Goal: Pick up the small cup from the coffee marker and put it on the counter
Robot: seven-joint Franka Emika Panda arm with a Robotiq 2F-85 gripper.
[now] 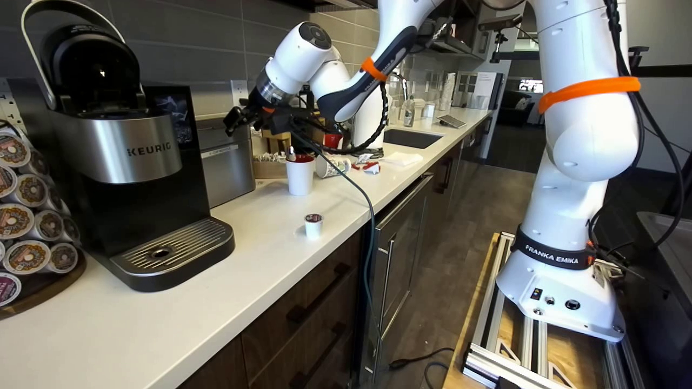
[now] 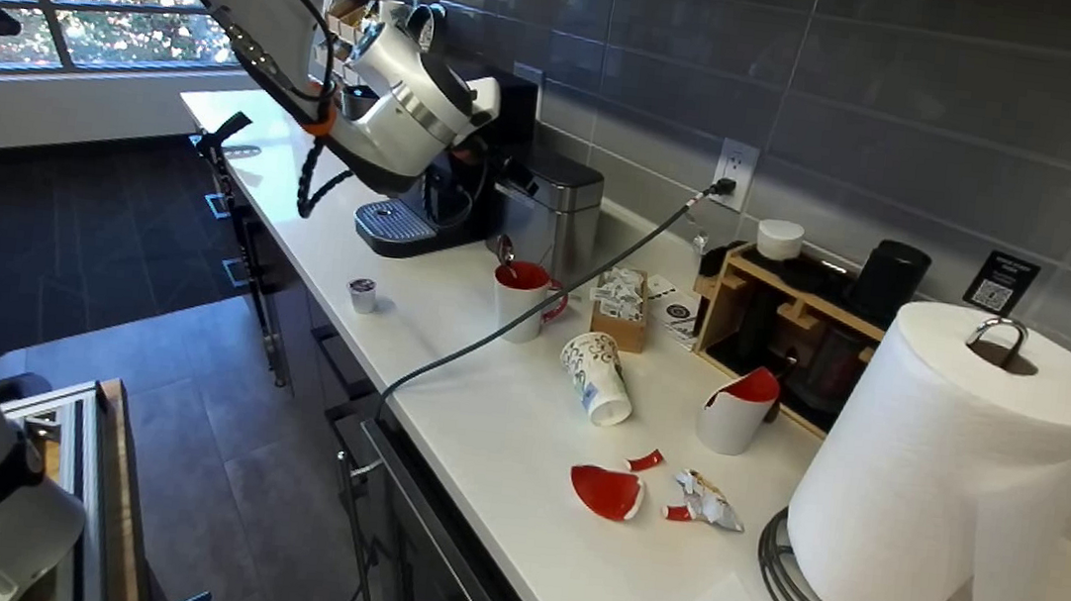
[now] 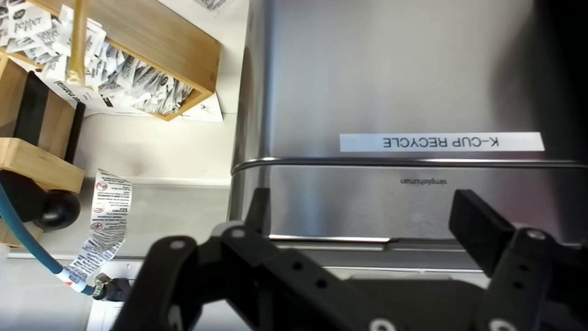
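1. Evidently, just one small cup (image 1: 313, 227) is in sight: it stands on the counter (image 1: 259, 259) near the front edge in both exterior views, apart from the drip tray (image 1: 189, 240) of the one coffee maker (image 1: 119, 148).
2. One whole mug (image 1: 300, 177) and one broken mug (image 2: 726, 425) share the same red inside; the red shards (image 2: 605, 492) come to three, one broad and two little.
3. One paper cup (image 2: 598, 375) lies on its side. One paper towel roll (image 2: 934, 482) stands upright, and one metal bin (image 3: 349, 197) carries a label (image 3: 441, 142) that reads upside down in the wrist view.
4. The small cup points straight up, dark top uppermost, base on the counter; its long axis is vertical.
5. Both fingers (image 3: 480, 230) of the gripper (image 3: 367, 214) are spread wide in the wrist view, the steel front of the metal bin showing through the gap. The gripper hangs well apart from the small cup, and higher.
6. In an exterior view the arm (image 2: 404, 127) covers part of the coffee maker, and the gripper there is hard to make out. Print on the small cup's top is too small to read. The coffee pods (image 1: 31, 190) and the packet box (image 3: 177, 41) are cut off by the frame, the pods beyond a full count.
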